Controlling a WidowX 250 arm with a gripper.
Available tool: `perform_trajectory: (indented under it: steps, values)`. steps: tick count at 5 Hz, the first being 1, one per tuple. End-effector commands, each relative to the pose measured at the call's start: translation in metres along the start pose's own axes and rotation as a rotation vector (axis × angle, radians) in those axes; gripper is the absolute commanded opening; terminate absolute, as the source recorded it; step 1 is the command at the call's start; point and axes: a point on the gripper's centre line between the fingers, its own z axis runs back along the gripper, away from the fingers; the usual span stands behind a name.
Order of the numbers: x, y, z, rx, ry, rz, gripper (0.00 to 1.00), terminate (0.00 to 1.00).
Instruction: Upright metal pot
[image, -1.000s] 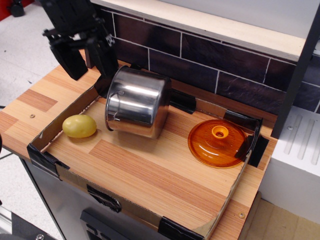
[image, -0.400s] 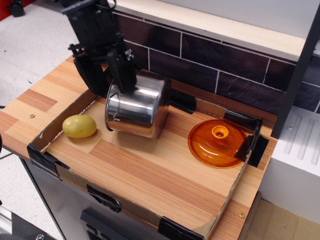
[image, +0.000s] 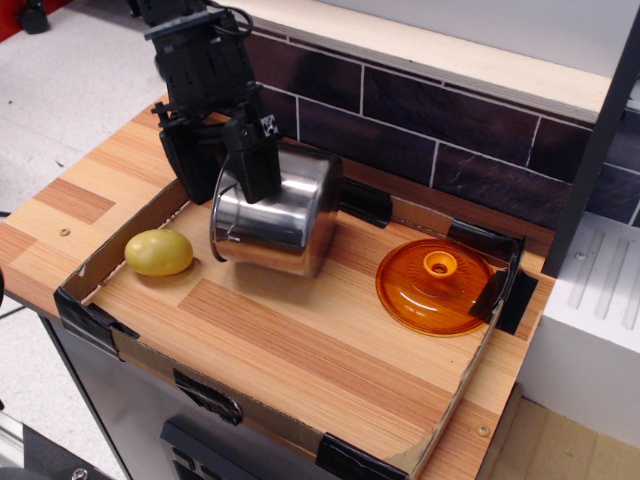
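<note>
The metal pot (image: 285, 215) lies on its side in the back left of the cardboard-walled tray (image: 140, 345), one round end facing front-left. My black gripper (image: 228, 172) hangs over the pot's upper left edge with its jaws apart. One finger (image: 195, 170) is just left of the pot and the other (image: 258, 165) is in front of its top. It holds nothing. Whether the fingers touch the pot cannot be told.
A yellow potato (image: 158, 252) sits left of the pot near the tray's left wall. An orange translucent lid (image: 435, 285) lies at the tray's right. A dark tiled wall (image: 420, 120) runs behind, and a white unit (image: 600, 290) stands at the right.
My gripper has moved right and down from the back left corner to the pot's upper left edge. The pot, potato and lid have not moved.
</note>
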Motion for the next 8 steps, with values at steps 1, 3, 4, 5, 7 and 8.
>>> perform_trajectory:
  steps: [1, 3, 4, 5, 7, 8]
  values:
    - [0.000, 0.004, -0.012, 0.141, -0.102, -0.016, 0.00, 0.00]
    - [-0.007, 0.001, 0.001, 0.195, -0.082, -0.016, 0.00, 0.00]
    - [-0.007, 0.000, 0.010, 0.287, -0.091, 0.020, 0.00, 0.00]
    - [-0.011, 0.000, 0.019, 0.445, -0.166, 0.093, 0.00, 0.00]
    - [-0.019, -0.008, 0.019, 0.796, -0.134, 0.158, 0.00, 0.00]
    - [-0.029, -0.013, 0.014, 0.904, -0.053, 0.165, 0.00, 0.00]
